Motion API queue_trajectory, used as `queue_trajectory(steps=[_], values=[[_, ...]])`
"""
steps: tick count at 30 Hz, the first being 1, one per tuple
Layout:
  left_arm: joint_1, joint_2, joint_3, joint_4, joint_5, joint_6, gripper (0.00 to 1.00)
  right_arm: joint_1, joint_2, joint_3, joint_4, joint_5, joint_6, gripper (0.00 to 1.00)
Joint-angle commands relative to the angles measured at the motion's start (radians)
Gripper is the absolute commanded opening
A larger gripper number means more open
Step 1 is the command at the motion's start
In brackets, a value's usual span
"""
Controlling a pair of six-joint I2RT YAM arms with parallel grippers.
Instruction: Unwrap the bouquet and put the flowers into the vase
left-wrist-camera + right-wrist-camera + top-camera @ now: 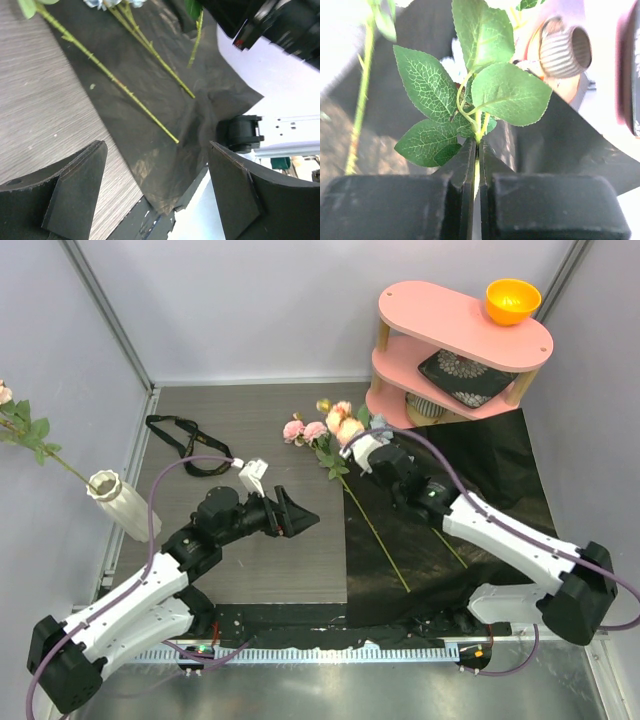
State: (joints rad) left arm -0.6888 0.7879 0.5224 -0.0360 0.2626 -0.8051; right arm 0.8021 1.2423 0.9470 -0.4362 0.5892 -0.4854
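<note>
Unwrap looks done: the black wrapping paper (480, 465) lies flat over the right half of the table, and the ribbon (186, 445) is loose at the far left. We're on the transfer step.

The right gripper (477, 150) is pressed together on one green flower stem (478, 131), just below a cluster of serrated leaves. In the top view it sits right beside the blooms. The left gripper (298, 512) is spread wide and holds nothing, hovering mid-table with the bare stem ends (150, 112) ahead of it on the paper.

The remaining flowers (325, 427) lie at the paper's left edge, pink and pale blue heads pointing away from the arms, long thin stems trailing back.

The vase (112, 498) stands well apart at the left edge with one flower already in it (leaning left, partly out of frame).

Next move, my read: lift and carry across, maybe hand off to the left arm. The vase mouth is narrow, so the stem end needs lining up, and the thin stem could swivel in the pinch.
</note>
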Motion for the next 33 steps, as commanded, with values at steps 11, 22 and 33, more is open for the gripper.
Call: queue_trajectory(steps=[11, 22, 33], values=[[-0.069, 0.232, 0.200, 0.334, 0.262, -0.013, 0.72, 0.006, -0.178, 0.136, 0.223, -0.718, 0.740, 0.01], [-0.143, 0.310, 0.350, 0.084, 0.103, 0.162, 0.52, 0.006, -0.231, 0.073, 0.272, -0.781, 0.768, 0.01], [-0.146, 0.315, 0.447, -0.141, 0.009, 0.260, 0.58, 0.006, -0.262, 0.072, 0.248, -0.759, 0.748, 0.01]])
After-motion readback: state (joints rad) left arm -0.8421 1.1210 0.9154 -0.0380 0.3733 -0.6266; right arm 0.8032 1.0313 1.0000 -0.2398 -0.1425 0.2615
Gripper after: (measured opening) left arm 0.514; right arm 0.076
